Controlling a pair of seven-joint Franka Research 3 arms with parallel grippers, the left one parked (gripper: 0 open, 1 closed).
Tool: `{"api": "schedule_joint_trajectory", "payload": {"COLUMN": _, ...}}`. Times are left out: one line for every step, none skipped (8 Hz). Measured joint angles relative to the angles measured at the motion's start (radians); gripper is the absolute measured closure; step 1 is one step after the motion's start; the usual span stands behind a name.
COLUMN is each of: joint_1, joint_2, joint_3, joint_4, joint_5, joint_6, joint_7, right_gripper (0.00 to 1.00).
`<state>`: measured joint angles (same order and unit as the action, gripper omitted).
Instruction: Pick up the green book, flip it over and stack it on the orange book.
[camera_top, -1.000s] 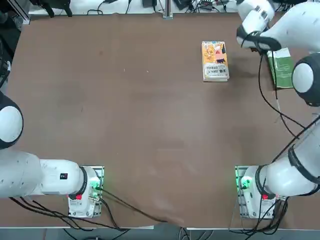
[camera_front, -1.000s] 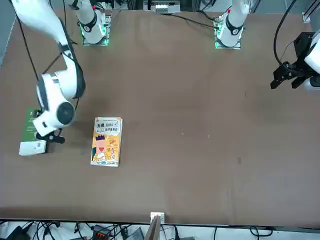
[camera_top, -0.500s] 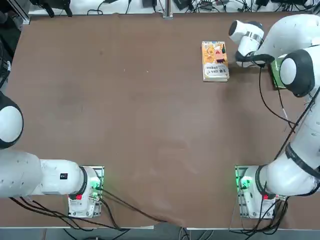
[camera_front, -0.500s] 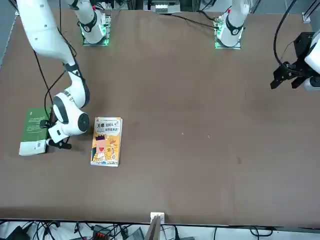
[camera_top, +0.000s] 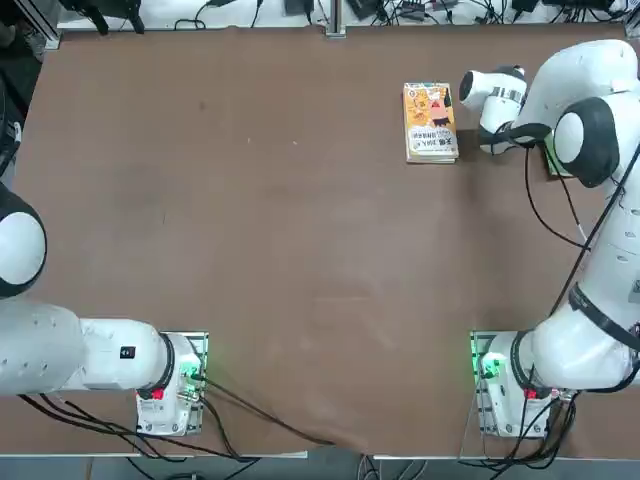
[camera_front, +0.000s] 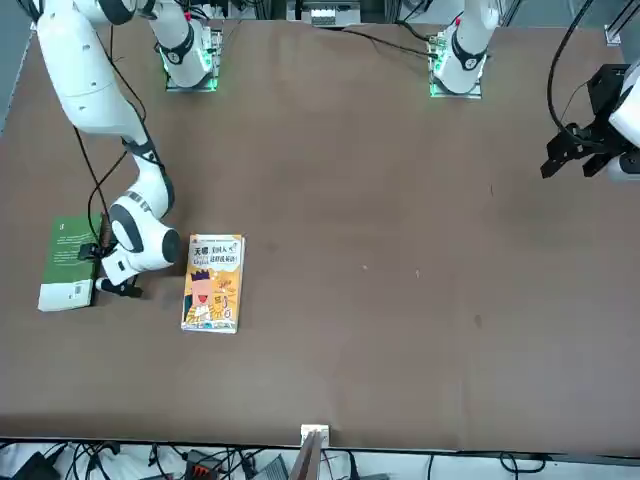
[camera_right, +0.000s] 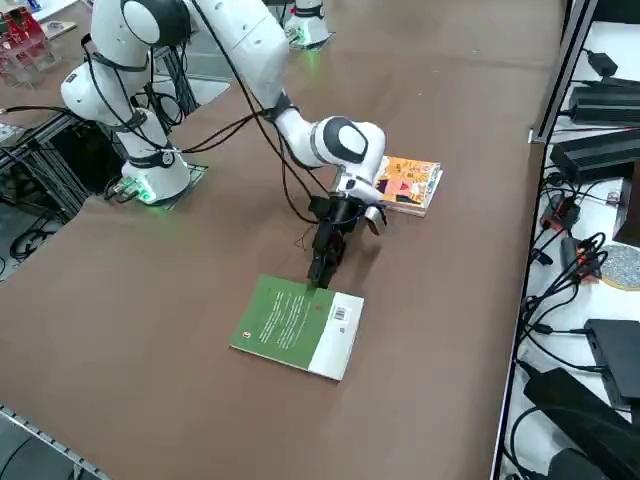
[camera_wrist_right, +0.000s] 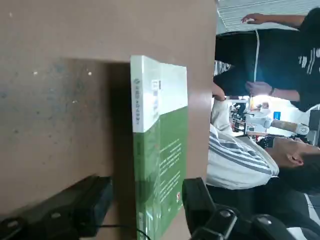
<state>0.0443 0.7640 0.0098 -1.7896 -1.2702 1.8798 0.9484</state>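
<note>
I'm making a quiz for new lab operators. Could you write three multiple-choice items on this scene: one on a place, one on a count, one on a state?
1. Where is the right tool?
A. at the green book's edge
B. over the orange book
C. parked at its base

2. How many books lie on the table?
A. one
B. two
C. three

3. How does the green book lie?
A. stacked on the orange book
B. lifted clear of the table
C. flat on the table, apart from the orange book

Key:
1 A, since the side view shows the tool's tip at the book's far edge and the wrist view shows a finger on each side of it.
2 B, one green and one orange.
3 C, as the front view shows bare table between the two.
</note>
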Motion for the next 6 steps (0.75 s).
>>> {"api": "schedule_joint_trajectory", "payload": {"joint_1": -0.004, "joint_2": 0.004, "joint_3": 0.000, "joint_4": 0.000, "joint_5": -0.002, "joint_6": 0.000, "joint_7": 0.001, "right_gripper": 0.18}}
{"api": "schedule_joint_trajectory", "payload": {"joint_1": -0.009, "joint_2": 0.004, "joint_3": -0.001, "joint_4": 0.000, "joint_5": -0.005, "joint_6": 0.000, "joint_7": 0.001, "right_gripper": 0.20}}
{"api": "schedule_joint_trajectory", "payload": {"joint_1": -0.015, "joint_2": 0.004, "joint_3": -0.001, "joint_4": 0.000, "joint_5": -0.008, "joint_6": 0.000, "joint_7": 0.001, "right_gripper": 0.26}}
{"api": "schedule_joint_trajectory", "payload": {"joint_1": -0.020, "joint_2": 0.004, "joint_3": -0.002, "joint_4": 0.000, "joint_5": -0.009, "joint_6": 0.000, "joint_7": 0.001, "right_gripper": 0.28}}
{"api": "schedule_joint_trajectory", "payload": {"joint_1": -0.023, "joint_2": 0.004, "joint_3": -0.002, "joint_4": 0.000, "joint_5": -0.009, "joint_6": 0.000, "joint_7": 0.002, "right_gripper": 0.30}}
{"api": "schedule_joint_trajectory", "payload": {"joint_1": -0.024, "joint_2": 0.004, "joint_3": -0.002, "joint_4": -0.001, "joint_5": -0.009, "joint_6": -0.001, "joint_7": 0.002, "right_gripper": 0.32}}
